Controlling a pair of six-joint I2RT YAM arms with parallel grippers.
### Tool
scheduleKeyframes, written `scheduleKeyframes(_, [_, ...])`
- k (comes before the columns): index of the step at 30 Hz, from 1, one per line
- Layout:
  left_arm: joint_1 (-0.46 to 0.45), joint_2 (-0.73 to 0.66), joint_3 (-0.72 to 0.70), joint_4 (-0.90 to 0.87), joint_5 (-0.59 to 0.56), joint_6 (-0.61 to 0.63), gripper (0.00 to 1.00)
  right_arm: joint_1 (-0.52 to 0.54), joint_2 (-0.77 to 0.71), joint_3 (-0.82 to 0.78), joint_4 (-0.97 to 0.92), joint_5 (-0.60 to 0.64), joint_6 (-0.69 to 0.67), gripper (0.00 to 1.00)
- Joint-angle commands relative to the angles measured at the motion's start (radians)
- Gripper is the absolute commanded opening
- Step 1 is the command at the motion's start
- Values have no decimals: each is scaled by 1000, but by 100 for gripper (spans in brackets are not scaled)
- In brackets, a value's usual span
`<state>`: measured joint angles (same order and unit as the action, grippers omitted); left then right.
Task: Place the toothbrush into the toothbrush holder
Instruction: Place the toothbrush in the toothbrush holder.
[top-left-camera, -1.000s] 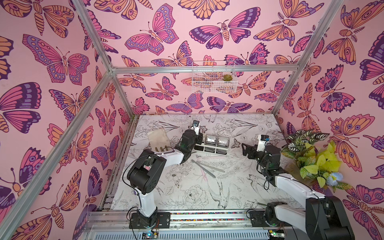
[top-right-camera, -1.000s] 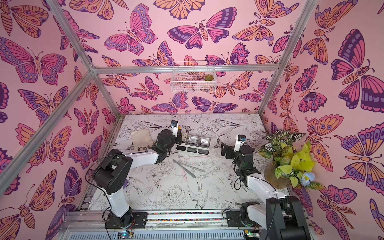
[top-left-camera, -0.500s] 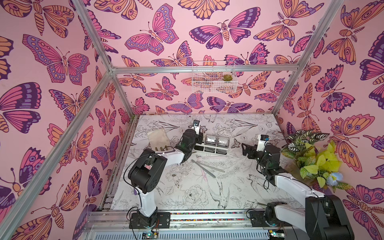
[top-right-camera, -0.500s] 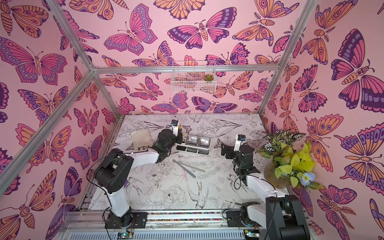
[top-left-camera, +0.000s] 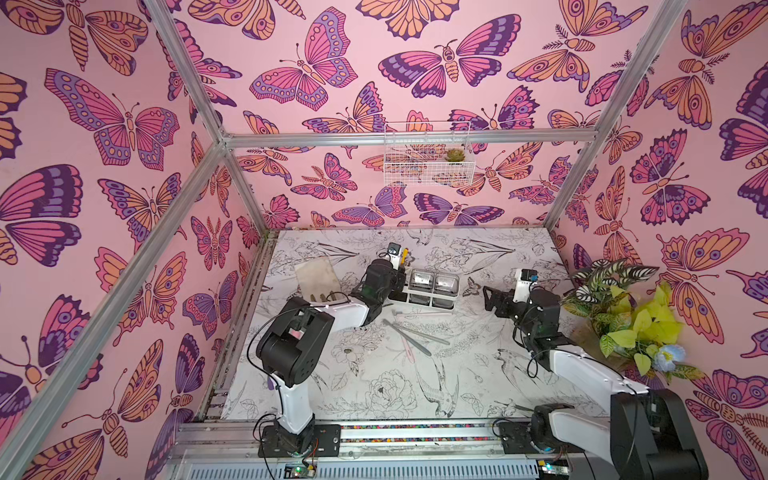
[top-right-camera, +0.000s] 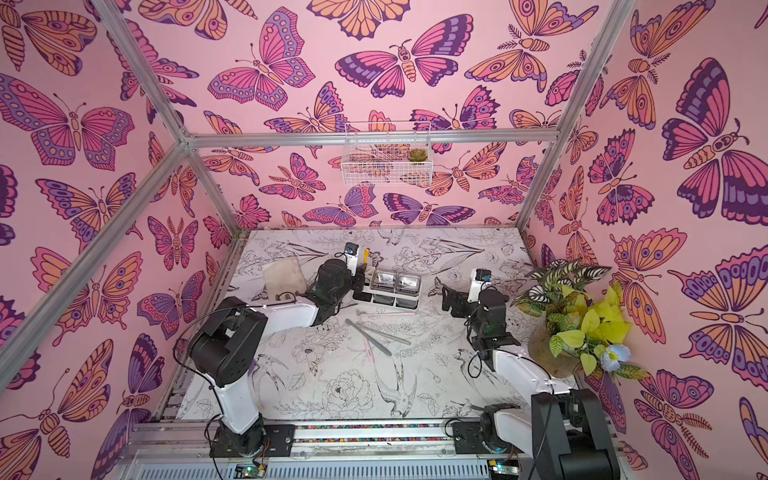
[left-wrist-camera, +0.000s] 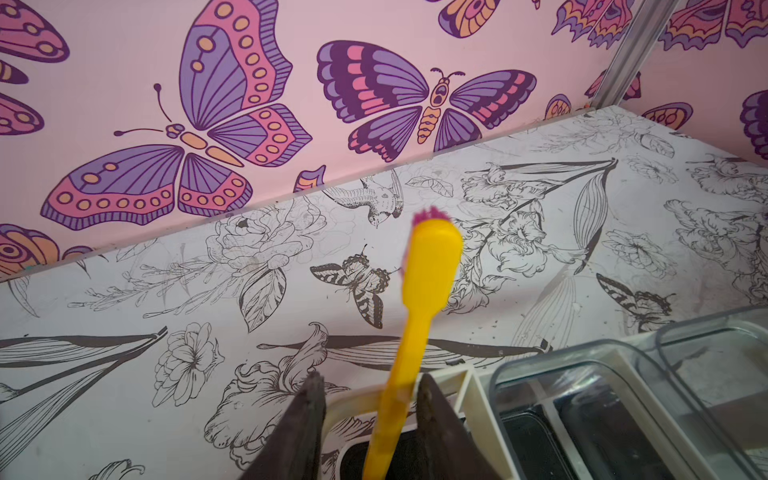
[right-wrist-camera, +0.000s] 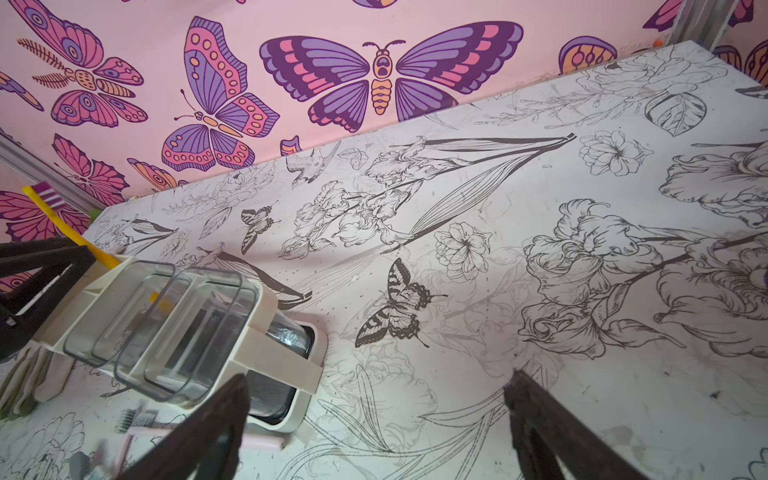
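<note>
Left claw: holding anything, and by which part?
Nothing gripped: left claw sits open around the handle of the yellow toothbrush, which stands in the toothbrush holder.

I get bright, even light, with soft shadows on the worktop. Both wrist views bend at the edges. The near fingers look soft, and glare sits on the clear cups.

Pink butterfly walls (floral tabletop)
</note>
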<state>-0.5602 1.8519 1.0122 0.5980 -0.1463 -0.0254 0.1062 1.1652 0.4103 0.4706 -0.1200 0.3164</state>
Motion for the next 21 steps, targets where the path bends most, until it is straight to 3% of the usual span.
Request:
scheduleKeyframes(1, [9,-24,3,-19,12,7,40,6,5,28,-7,12,7,97])
scheduleKeyframes(21, [5,-113,-14,-29,60,-15,46,6,2,27,-12,28,12,100])
